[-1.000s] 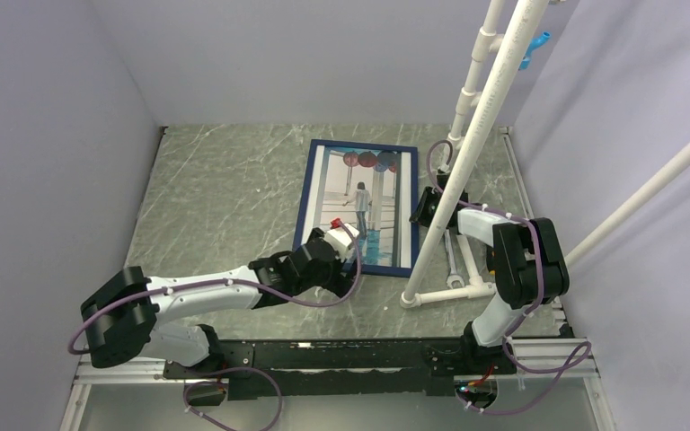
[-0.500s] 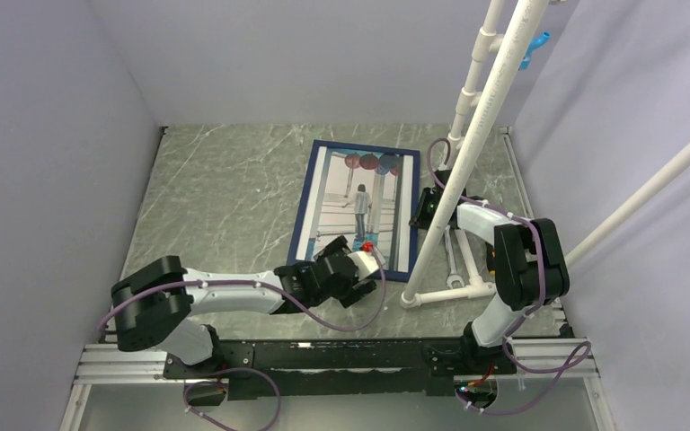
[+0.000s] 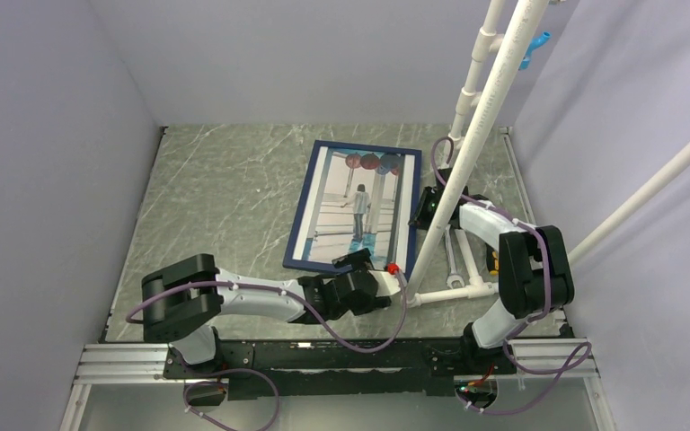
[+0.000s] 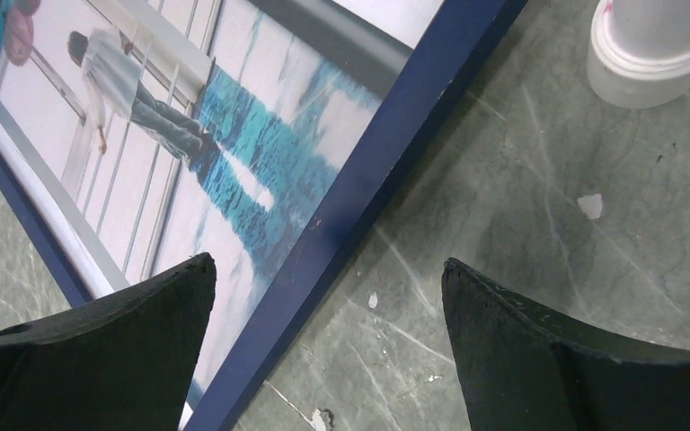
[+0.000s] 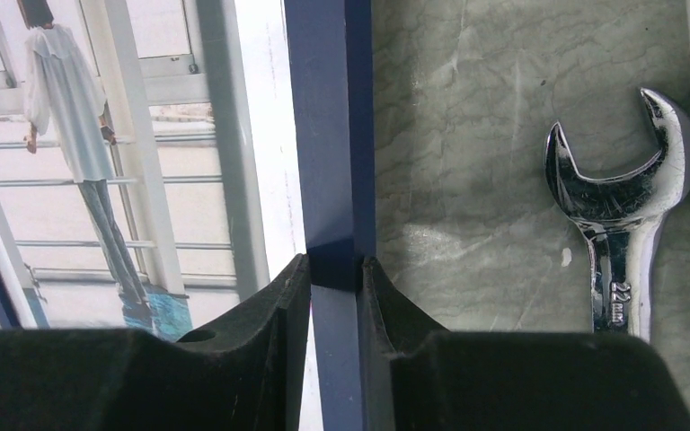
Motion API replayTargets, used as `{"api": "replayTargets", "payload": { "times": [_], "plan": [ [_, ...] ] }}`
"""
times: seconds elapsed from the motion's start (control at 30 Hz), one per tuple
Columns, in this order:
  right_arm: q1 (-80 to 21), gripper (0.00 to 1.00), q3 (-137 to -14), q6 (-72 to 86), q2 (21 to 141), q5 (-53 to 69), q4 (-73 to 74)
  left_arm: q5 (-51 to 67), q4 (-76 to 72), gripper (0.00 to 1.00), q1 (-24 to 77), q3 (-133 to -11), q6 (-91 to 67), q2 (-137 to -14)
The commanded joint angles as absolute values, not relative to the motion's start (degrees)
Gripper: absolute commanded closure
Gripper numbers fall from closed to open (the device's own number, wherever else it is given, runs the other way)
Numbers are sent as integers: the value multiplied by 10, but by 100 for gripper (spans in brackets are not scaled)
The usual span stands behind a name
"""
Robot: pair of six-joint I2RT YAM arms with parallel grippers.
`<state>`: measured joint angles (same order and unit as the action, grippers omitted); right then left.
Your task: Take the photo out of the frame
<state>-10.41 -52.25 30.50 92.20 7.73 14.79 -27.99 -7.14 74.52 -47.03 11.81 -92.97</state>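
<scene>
The navy frame [image 3: 297, 224] lies on the marble table with the photo [image 3: 359, 211] face up inside it. My right gripper [image 3: 424, 208] is shut on the frame's right rim; in the right wrist view the jaws [image 5: 334, 265] pinch the blue rim [image 5: 328, 135] beside the photo [image 5: 99, 135]. My left gripper [image 3: 384, 280] is open and empty at the frame's near right corner. In the left wrist view its jaws [image 4: 328, 269] straddle the rim [image 4: 395, 135] from above, one finger over the photo [image 4: 144, 162], one over bare table.
A white PVC pipe stand [image 3: 467, 153] rises just right of the frame; its foot [image 3: 411, 301] also shows in the left wrist view [image 4: 656, 45]. A steel wrench [image 3: 452, 256] lies right of the frame, also in the right wrist view [image 5: 620, 224]. Grey walls enclose the table.
My left arm has swung right and nearer, from over the photo's near part to the frame's near right corner. The frame's near end has shifted slightly. The right gripper has kept its hold.
</scene>
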Motion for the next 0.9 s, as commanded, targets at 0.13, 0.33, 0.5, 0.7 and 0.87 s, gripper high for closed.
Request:
{"api": "replayTargets", "payload": {
  "times": [0.13, 0.33, 0.5, 0.7, 0.87],
  "plan": [
    [-115, 100, -573, 333, 879, 83, 145, -319, -119, 2, 757, -497, 171, -972],
    [-120, 100, -587, 345, 885, 89, 158, -362, -171, 5, 764, -495, 227, -1007],
    [-121, 100, -591, 353, 889, 83, 165, -434, -244, 10, 784, -510, 298, -1061],
    [-120, 100, -593, 347, 889, 93, 170, -474, -309, 21, 793, -512, 350, -1104],
    [-116, 77, -615, 274, 911, 80, 197, -420, -263, 18, 793, -457, 257, -1027]
  ]
}}
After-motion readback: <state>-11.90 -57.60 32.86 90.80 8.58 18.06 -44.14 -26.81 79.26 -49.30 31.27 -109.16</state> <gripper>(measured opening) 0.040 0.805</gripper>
